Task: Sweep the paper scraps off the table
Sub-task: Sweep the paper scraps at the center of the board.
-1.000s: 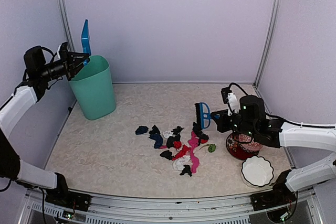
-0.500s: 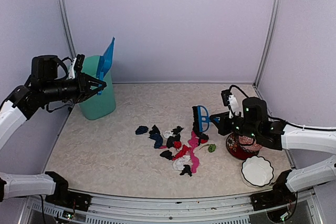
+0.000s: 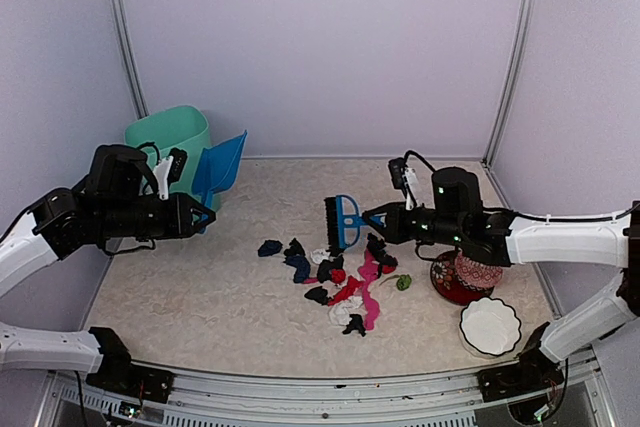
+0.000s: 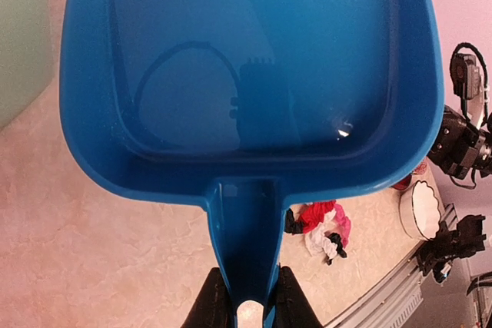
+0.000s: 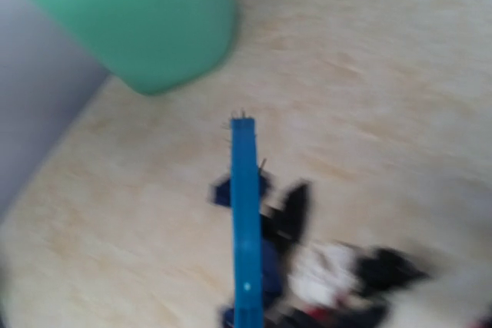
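Note:
The paper scraps (image 3: 335, 279) lie in a loose pile on the table (image 3: 200, 287) near its middle, black, navy, pink, red, white and green. My left gripper (image 3: 196, 215) is shut on the handle of the blue dustpan (image 3: 222, 169), held above the table's left side in front of the green bin; in the left wrist view (image 4: 244, 297) the empty pan (image 4: 254, 74) fills the frame, with scraps (image 4: 321, 226) beyond. My right gripper (image 3: 378, 221) is shut on the blue brush (image 3: 341, 222), held above the pile's far edge. The right wrist view is blurred; it shows the brush (image 5: 246, 228) over scraps (image 5: 330, 274), fingers out of frame.
A green bin (image 3: 168, 137) stands at the back left corner, also in the right wrist view (image 5: 138, 13). A red-patterned bowl with a ball (image 3: 468, 279) and a white scalloped dish (image 3: 490, 326) sit at the right front. Metal frame posts and pale walls bound the table.
My left arm swung the dustpan from above the bin down and right, in front of it. My right arm carried the brush left, over the pile's far edge.

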Robot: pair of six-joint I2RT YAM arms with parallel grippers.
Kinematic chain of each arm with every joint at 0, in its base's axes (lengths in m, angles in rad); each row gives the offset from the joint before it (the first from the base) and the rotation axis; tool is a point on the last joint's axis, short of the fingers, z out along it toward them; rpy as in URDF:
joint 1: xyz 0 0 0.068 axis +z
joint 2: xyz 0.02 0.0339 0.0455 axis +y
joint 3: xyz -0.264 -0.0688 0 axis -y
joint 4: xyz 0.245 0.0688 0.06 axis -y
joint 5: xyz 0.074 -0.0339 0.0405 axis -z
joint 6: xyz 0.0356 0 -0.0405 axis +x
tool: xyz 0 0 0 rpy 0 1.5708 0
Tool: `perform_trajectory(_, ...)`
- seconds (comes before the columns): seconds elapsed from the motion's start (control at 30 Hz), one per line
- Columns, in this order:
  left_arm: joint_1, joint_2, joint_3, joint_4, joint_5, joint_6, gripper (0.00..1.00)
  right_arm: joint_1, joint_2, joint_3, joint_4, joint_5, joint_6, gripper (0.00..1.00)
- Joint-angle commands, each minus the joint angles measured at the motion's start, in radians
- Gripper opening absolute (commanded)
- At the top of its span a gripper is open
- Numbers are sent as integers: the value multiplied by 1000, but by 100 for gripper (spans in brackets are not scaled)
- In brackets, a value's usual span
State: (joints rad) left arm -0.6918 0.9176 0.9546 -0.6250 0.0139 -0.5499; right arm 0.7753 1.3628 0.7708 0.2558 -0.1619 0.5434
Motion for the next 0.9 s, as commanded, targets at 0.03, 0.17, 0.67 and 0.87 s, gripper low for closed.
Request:
perform_trajectory(0.03,-11,-31,-28,86,-51,79,0,59,145,143,111,-23,158,0)
perform_trajectory(0.17,-11,-45,-52,123,-45,120,0,103,285,238,175,1,250,0)
perform_trajectory(0.67,-11,-166,-186,218,-13,177,0,143,776,599,288,12,555,0)
perform_trajectory(0.87,-11,-177,-200,212,-21,177,0,143,885,684,265,12,621,0)
